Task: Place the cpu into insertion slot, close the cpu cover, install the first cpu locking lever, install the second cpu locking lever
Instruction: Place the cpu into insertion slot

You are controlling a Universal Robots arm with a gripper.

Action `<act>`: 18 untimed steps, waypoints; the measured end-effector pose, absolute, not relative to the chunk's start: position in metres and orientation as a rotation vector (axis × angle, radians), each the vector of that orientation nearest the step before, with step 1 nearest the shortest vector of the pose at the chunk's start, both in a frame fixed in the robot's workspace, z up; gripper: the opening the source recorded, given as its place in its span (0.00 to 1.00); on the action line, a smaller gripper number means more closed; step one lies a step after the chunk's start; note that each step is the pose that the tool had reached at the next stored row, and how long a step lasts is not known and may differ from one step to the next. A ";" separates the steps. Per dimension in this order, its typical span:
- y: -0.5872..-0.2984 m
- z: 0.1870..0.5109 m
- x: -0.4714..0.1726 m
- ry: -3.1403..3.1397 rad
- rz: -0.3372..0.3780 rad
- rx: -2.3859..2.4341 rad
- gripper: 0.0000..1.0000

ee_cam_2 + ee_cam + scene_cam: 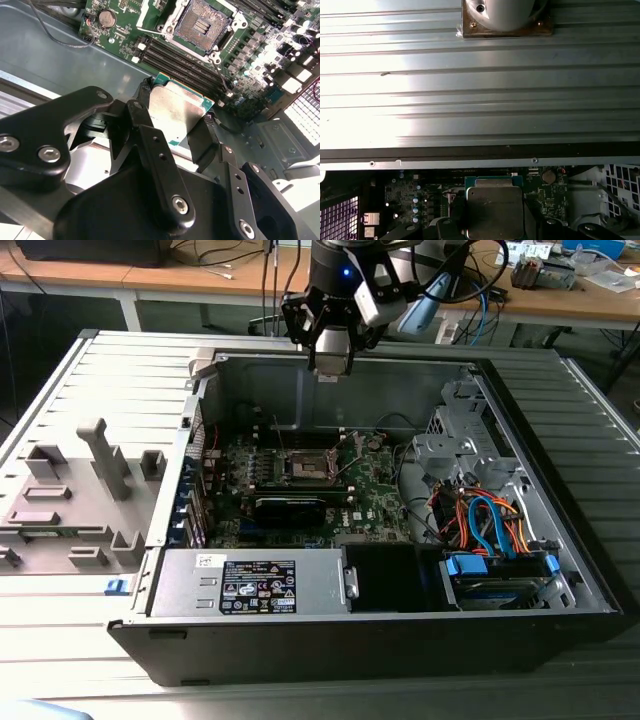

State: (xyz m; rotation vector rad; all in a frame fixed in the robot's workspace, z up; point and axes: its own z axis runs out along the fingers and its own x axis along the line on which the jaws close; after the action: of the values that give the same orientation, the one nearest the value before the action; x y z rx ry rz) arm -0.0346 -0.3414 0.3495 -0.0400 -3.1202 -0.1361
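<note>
In the exterior view my gripper (330,362) hangs over the far wall of the open computer case, above the green motherboard (375,495). Both wrist views show it shut on the cpu (177,112) (494,207), a flat silvery square with a green edge, clamped between black fingers (207,132). The insertion slot (310,466) (202,22) lies bare, dark in the middle with a silvery rim, well below and ahead of the chip. The cpu cover (149,11) appears swung up at the slot's side. A thin locking lever (220,75) stands loose beside the slot.
A power supply (250,585) fills the case's near side. A drive bay with blue and orange cables (490,525) sits at the exterior view's right. Long memory slots (175,55) run beside the socket. A grey fixture block (80,490) rests on the ribbed table outside the case.
</note>
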 end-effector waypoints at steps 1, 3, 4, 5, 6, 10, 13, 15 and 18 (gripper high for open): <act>-0.341 0.349 -0.035 -3.120 -0.136 -0.040 0.55; -0.341 0.349 -0.035 -3.120 -0.137 -0.040 0.55; -0.341 0.349 -0.035 -3.120 -0.136 -0.040 0.55; -0.341 0.348 -0.035 -3.120 -0.136 -0.040 0.55; -0.341 0.348 -0.035 -3.120 -0.136 -0.040 0.55; -0.341 0.347 -0.035 -3.120 -0.136 -0.040 0.55; -0.341 0.346 -0.035 -3.120 -0.136 -0.040 0.55; -0.341 0.346 -0.035 -3.120 -0.136 -0.040 0.55; -0.341 0.345 -0.035 -3.120 -0.136 -0.040 0.55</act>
State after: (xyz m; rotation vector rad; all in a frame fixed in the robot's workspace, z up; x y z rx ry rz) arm -0.0346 -0.3414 0.3452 -0.0400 -3.1202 -0.1361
